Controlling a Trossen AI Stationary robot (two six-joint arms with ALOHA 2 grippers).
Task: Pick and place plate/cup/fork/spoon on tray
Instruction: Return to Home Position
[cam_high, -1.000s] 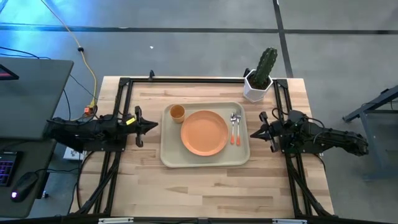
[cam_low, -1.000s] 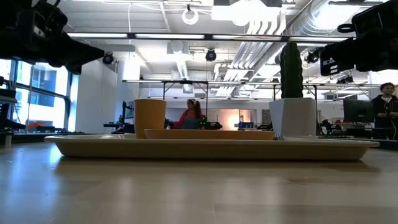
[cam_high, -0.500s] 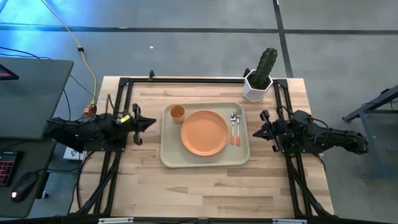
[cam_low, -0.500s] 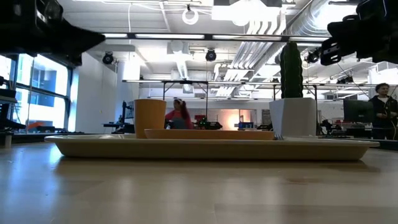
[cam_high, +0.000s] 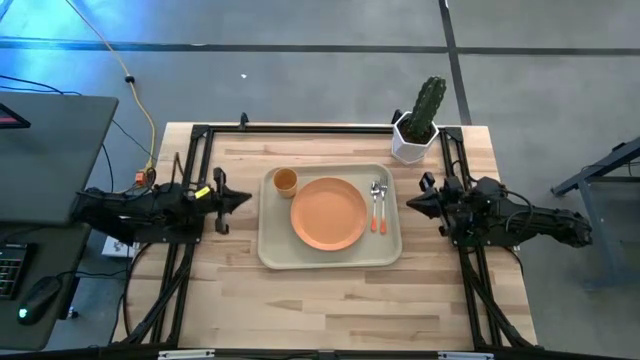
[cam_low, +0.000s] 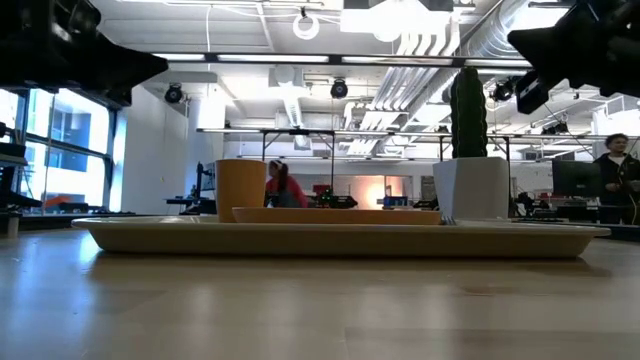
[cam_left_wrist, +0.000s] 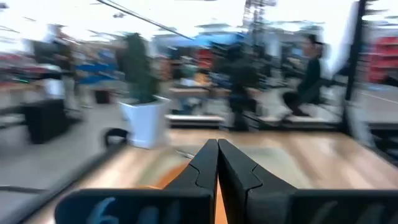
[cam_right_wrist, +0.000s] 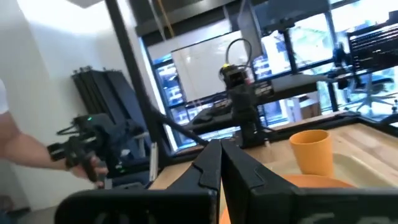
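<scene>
The beige tray (cam_high: 330, 255) lies mid-table. On it rest the orange plate (cam_high: 328, 213), the yellow-orange cup (cam_high: 285, 181) at its far left corner, and the spoon (cam_high: 375, 204) and fork (cam_high: 382, 206) side by side along its right side. My left gripper (cam_high: 243, 199) is shut and empty, left of the tray, above the table. My right gripper (cam_high: 411, 205) is shut and empty, right of the tray. The cup also shows in the right wrist view (cam_right_wrist: 311, 151) and the low view (cam_low: 241, 187).
A white pot with a green cactus (cam_high: 417, 125) stands at the table's far right corner. Black frame rails (cam_high: 195, 160) run along the table's left, right and far sides. People show in the room beyond the table.
My left gripper has risen a little, still left of the tray. My right gripper has risen. Both have stayed shut. The things on the tray have kept still.
</scene>
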